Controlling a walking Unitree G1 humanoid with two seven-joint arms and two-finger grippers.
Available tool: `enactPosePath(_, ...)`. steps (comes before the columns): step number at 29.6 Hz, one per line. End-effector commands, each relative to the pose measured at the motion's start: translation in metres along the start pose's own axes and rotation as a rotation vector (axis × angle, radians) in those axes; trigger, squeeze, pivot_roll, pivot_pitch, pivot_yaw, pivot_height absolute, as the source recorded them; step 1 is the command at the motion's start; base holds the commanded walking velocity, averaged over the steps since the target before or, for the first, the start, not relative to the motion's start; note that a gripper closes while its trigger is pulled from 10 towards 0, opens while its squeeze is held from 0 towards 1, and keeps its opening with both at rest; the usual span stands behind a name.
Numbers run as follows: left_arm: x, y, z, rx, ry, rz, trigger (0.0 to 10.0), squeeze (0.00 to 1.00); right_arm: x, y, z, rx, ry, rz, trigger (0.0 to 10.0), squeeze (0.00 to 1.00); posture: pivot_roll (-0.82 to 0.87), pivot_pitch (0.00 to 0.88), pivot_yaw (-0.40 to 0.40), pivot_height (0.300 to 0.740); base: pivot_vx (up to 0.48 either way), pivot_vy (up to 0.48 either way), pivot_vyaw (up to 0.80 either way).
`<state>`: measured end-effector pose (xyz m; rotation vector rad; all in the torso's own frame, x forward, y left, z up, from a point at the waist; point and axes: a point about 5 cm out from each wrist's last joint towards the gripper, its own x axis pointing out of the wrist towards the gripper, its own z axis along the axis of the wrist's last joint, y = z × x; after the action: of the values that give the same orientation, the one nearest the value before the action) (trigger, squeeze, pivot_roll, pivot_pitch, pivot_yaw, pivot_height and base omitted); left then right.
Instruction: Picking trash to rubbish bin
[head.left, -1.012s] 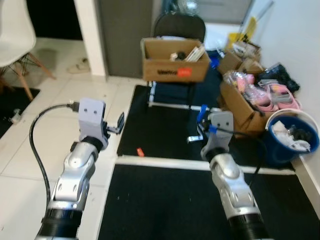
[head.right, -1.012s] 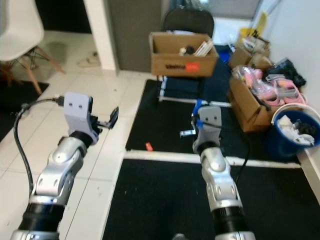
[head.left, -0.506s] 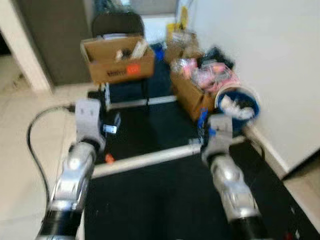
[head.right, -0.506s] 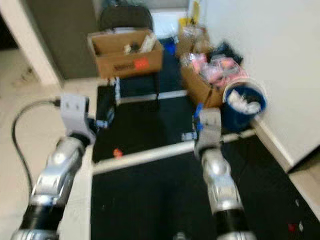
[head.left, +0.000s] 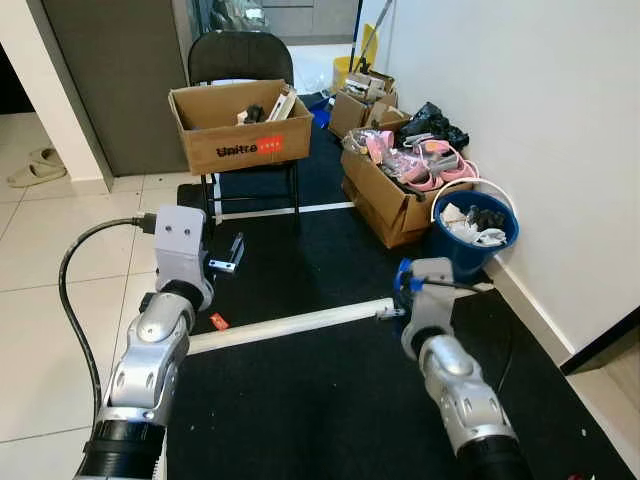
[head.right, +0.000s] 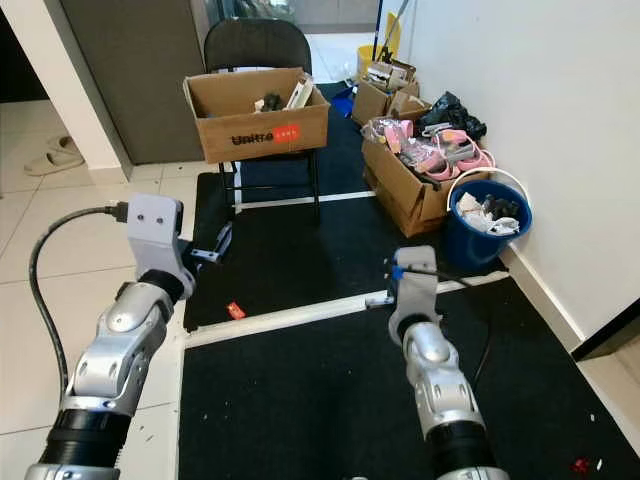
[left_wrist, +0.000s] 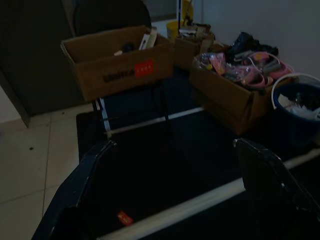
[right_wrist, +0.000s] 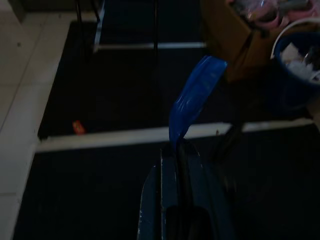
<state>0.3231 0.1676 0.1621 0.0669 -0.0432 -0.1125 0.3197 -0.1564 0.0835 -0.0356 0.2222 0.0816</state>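
One scrap of blue wrapper (right_wrist: 196, 97) is pinched between the pressed-together fingers of the right gripper (right_wrist: 176, 152), held out in front of the robot above the black mat (head.right: 300, 400). Its destination, the blue rubbish bin (head.left: 476, 232), stands against the white wall (head.left: 520, 130) at the mat's far right edge, already holding crumpled trash, and is well apart from the gripper, ahead and to the right. The left gripper (left_wrist: 172, 145) is held up over the mat's left edge with its fingers spread and nothing between them. A small red scrap (head.right: 236, 310) is seen on the floor by the pale strip (head.left: 290, 325) dividing the two mats. Further back, a cardboard box (head.left: 240, 130) rests on a black chair (head.left: 232, 60), and an open carton of pink items (head.left: 400, 180) sits just beside the bin.

For the carry to be done well, the pinch should be kept firm until the wrapper hangs squarely over the bin's mouth, since so light a piece could drift onto the mat or into the neighbouring carton.
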Motion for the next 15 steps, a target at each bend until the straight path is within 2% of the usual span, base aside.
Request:
enactPosePath(1, -0.003, 0.001, -0.017, -0.008, 0.078, -0.001, 10.0, 0.0, -0.002, 0.004, -0.01, -0.015, 0.042, 0.017, 10.0, 0.0, 0.03, 0.069, 0.01, 0.74, 0.326, 0.0, 0.0)
enactPosePath(8, -0.006, 0.004, -0.029, 0.008, 0.137, 0.027, 10.0, 0.0, -0.002, 0.005, -0.018, -0.033, 0.062, 0.021, 10.0, 0.0, 0.03, 0.064, 0.01, 0.74, 0.37, 0.0, 0.0)
enactPosePath(15, -0.009, 0.007, -0.043, 0.016, 0.197, 0.033, 10.0, 0.0, -0.005, 0.009, -0.03, -0.091, 0.102, 0.063, 10.0, 0.0, 0.03, 0.065, 0.011, 0.74, 0.382, 0.0, 0.0)
